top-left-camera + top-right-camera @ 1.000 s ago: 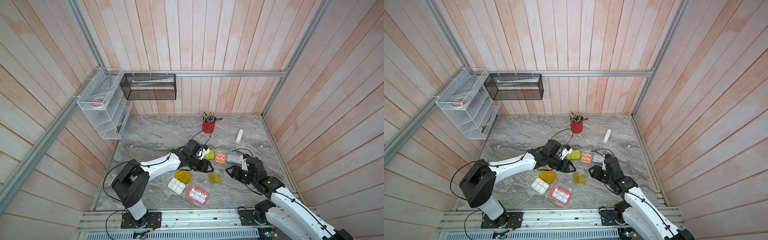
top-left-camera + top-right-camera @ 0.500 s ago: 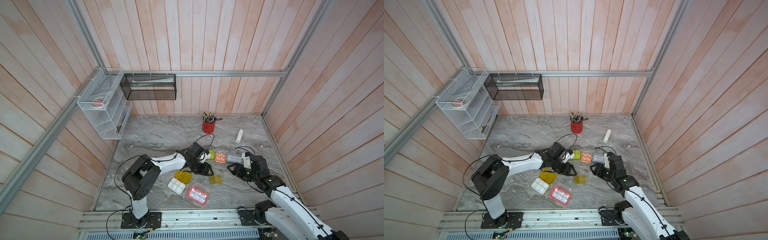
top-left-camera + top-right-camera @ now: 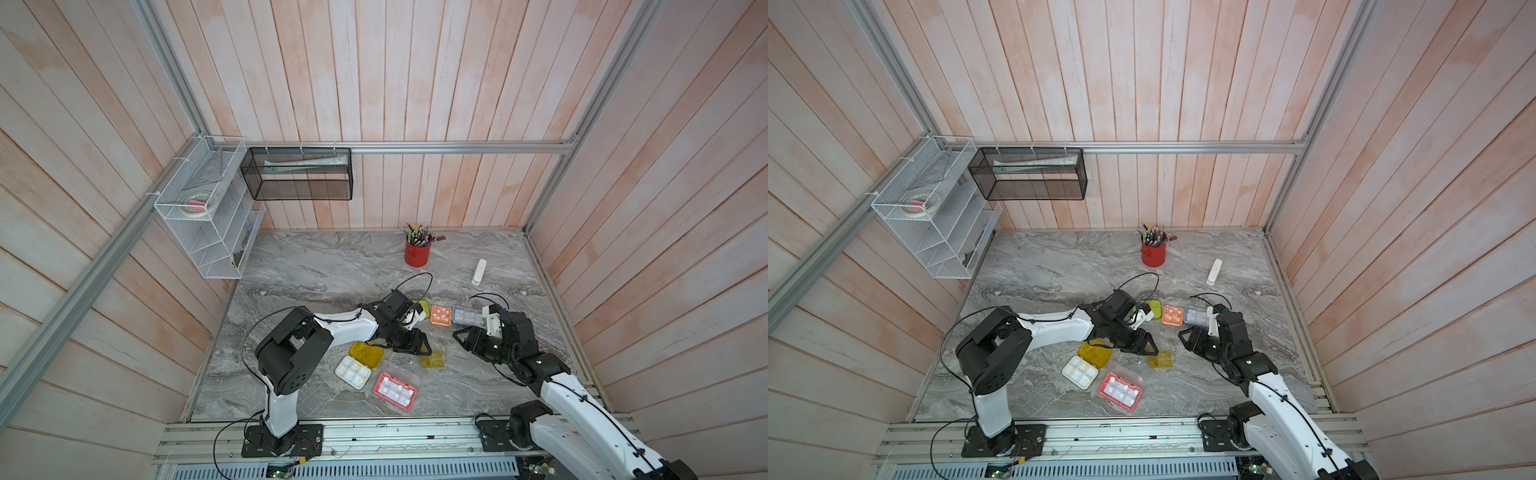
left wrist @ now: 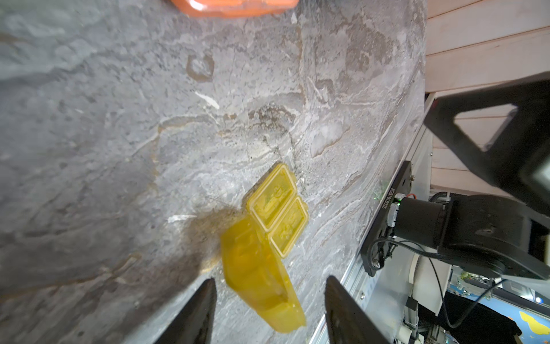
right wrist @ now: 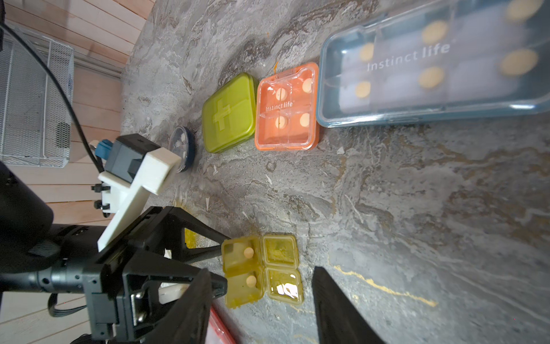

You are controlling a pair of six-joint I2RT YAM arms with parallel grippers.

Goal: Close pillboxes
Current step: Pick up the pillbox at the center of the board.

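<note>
Two lids on the small yellow box (image 4: 278, 208) stand open. My left gripper (image 4: 269, 280) has come down to it, jaws wide, empty; right gripper (image 5: 262, 270) also open and empty. I judge closing comes next.

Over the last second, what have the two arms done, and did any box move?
The left arm came down, bringing the left gripper up to the small yellow pillbox, whose near end now sits between its open jaws. The right gripper hardly moved and is open too. Nothing was gripped or released. The other pillboxes, red cup and white stick stayed put.
</note>
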